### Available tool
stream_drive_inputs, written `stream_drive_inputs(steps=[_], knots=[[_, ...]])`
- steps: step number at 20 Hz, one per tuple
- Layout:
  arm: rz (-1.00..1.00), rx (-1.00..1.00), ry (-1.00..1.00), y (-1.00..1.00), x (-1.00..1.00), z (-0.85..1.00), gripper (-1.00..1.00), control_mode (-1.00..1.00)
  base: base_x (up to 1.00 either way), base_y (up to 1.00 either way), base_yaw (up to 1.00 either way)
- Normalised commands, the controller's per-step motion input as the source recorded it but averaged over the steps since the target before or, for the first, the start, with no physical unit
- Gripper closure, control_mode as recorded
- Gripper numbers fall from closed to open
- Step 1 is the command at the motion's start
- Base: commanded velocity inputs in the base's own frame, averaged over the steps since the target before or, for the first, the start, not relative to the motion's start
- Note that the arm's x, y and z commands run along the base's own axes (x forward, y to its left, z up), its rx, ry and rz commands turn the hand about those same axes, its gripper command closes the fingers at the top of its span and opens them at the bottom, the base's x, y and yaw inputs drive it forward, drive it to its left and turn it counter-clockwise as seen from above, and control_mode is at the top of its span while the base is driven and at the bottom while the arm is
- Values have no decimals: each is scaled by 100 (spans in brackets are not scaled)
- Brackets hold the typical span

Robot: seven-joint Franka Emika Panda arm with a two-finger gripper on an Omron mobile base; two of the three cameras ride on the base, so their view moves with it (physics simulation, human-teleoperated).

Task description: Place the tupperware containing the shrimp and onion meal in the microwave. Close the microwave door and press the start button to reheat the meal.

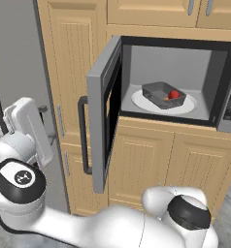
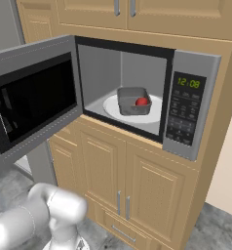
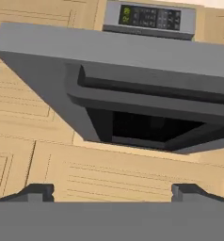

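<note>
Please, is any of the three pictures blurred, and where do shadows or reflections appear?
Left base view: sharp, soft shadow inside the microwave cavity. Right base view: faint reflections on the microwave door window. Hand view: slightly soft, door underside dark, open gripper tips low.

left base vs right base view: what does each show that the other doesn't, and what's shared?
Left base view alone: the dark bar handle on the outer face of the microwave door, and a bit of shrimp.

Right base view alone: the clock reading 12:08 above the keypad.

Both: the open microwave, and the tupperware with the red onion on the white turntable.
</note>
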Motion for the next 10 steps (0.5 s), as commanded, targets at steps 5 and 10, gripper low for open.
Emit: stream_drive_inputs(steps=[5,10], knots=[[-18,-3,0,-1,50,-12,-100,-100,0,0,0],[-20,0,0,-29,26,-14,-100,-100,0,0,0]])
